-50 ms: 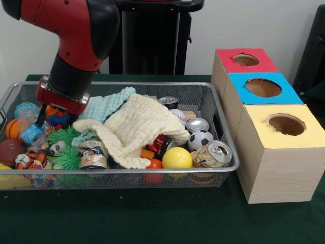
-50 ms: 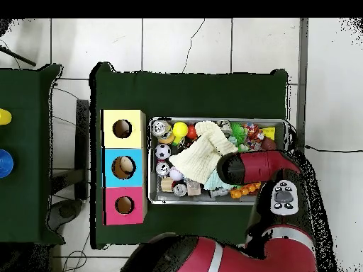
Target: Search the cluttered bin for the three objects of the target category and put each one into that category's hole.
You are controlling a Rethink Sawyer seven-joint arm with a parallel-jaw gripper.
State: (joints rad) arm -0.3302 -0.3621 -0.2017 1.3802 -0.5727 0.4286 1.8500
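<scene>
The gripper (image 1: pixel 41 121) dips into the wire-mesh bin (image 1: pixel 203 96) at its left end among spiky green balls (image 1: pixel 65 136) — whether its claw is apart or together I cannot tell. A waffle-textured cream cloth (image 1: pixel 137 127) drapes the bin's middle; dented metal cans (image 1: pixel 213 154) and smooth round balls (image 1: pixel 176 158) crowd its right end beside three holed boxes (image 1: pixel 282 152).

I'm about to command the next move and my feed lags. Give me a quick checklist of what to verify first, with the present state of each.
1. Pincer position: down inside the wire bin at its toy-filled end. Ok.
2. Pincer open or shut: hidden among the toys in the front view and under the arm in the overhead view. Cannot tell.
3. Anything held: cannot tell.
4. Cream cloth and light blue cloth: draped over the bin's middle, covering whatever lies beneath. Not ok for searching.
5. Red hole, blue hole, yellow hole: all unobstructed on top. Ok.
6. Visible items at the box end: silver can, yellow ball, soccer ball lie uncovered. Ok.
</scene>
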